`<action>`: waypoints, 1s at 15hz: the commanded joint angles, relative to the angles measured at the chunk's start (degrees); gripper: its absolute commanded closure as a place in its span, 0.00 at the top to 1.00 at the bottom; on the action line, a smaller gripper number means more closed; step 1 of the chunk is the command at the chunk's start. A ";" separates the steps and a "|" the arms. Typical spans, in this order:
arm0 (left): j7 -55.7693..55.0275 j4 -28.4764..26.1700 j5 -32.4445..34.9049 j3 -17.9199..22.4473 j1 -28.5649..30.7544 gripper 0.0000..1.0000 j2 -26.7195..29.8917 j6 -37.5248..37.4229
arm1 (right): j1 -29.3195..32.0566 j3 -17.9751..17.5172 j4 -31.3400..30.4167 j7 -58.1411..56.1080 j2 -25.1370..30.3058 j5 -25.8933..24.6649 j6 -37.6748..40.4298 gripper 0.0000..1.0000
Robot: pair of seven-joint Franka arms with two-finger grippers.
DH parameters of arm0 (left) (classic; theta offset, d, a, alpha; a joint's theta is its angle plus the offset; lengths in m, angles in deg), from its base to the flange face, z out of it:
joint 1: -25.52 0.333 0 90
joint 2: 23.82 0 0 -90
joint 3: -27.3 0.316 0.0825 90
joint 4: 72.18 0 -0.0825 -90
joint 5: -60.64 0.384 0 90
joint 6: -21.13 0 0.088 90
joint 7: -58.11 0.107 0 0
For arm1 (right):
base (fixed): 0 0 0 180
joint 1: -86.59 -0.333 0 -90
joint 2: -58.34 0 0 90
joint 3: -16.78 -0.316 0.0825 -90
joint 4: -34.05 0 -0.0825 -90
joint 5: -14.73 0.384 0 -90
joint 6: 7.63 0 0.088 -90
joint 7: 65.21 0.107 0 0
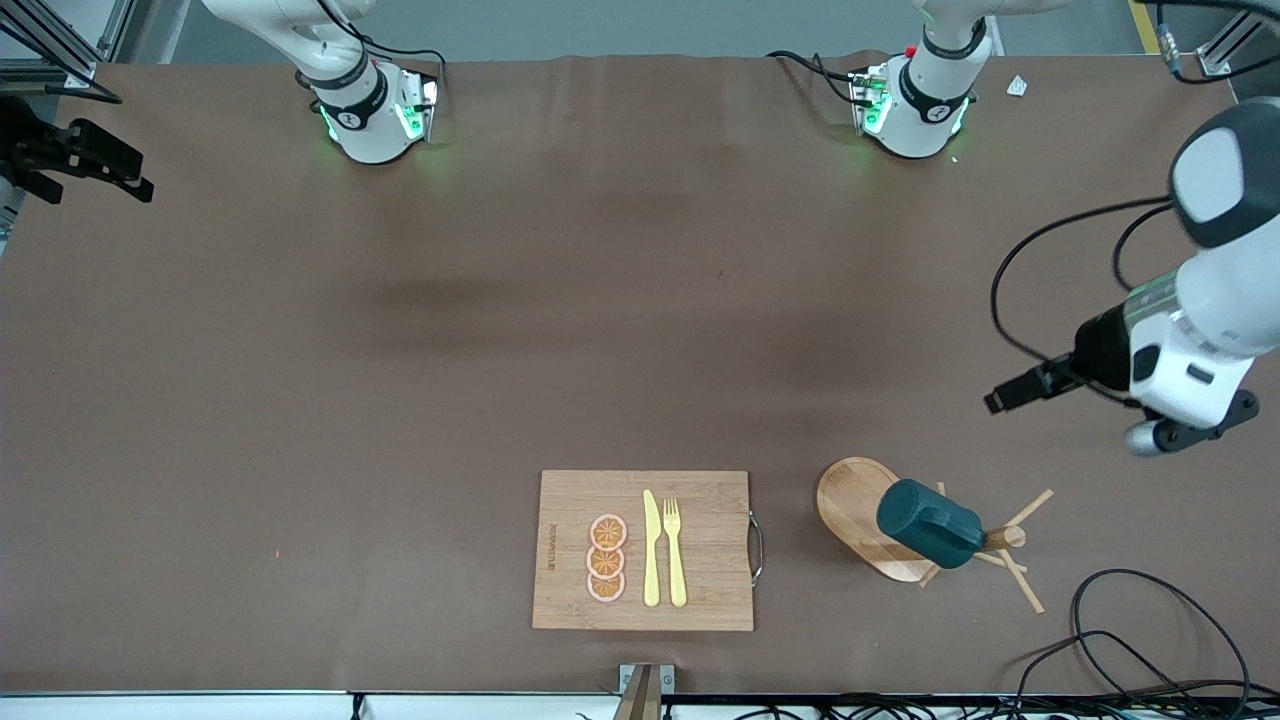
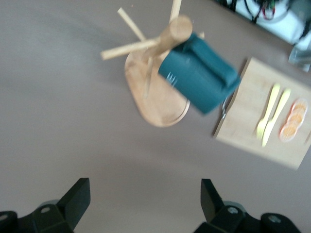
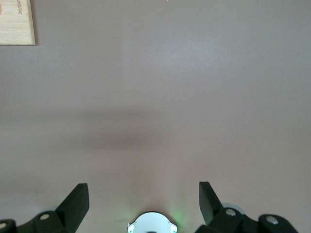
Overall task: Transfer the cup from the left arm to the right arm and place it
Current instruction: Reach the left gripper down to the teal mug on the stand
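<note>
The cup (image 1: 930,522), a dark teal mug, hangs tilted on a peg of the wooden rack (image 1: 850,500) near the front edge, toward the left arm's end of the table. The left wrist view shows the cup (image 2: 199,73) on the rack (image 2: 155,104), with its handle toward the table's front edge. My left gripper (image 1: 1010,392) hovers over bare table beside the rack, open and empty; its fingers (image 2: 77,196) are well clear of the cup. My right gripper (image 3: 144,191) is open and empty, high over bare table near its own base.
A wooden cutting board (image 1: 700,500) with a metal handle lies beside the rack and carries a yellow knife (image 1: 650,548), a yellow fork (image 1: 675,550) and orange slices (image 1: 607,558). Black cables (image 1: 1130,640) loop at the front corner near the rack.
</note>
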 commanded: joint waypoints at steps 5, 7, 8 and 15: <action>-17.61 2.11 -1.90 -0.47 -1.15 1.00 -6.36 12.35 | 0.58 0.41 -0.82 0.70 1.42 -0.19 2.27 1.00; -22.36 2.11 -5.06 -0.47 -1.15 1.00 -7.94 16.30 | 2.59 0.68 -0.29 0.69 1.51 -0.19 3.15 1.00; -24.29 2.11 -5.77 -0.39 -1.33 1.00 -8.55 18.06 | 2.95 0.85 -0.29 0.78 1.51 -0.10 3.33 1.00; -27.04 4.05 -6.74 -0.39 -2.82 1.00 -14.62 25.46 | 2.52 0.42 -0.02 0.96 2.39 0.07 1.66 1.00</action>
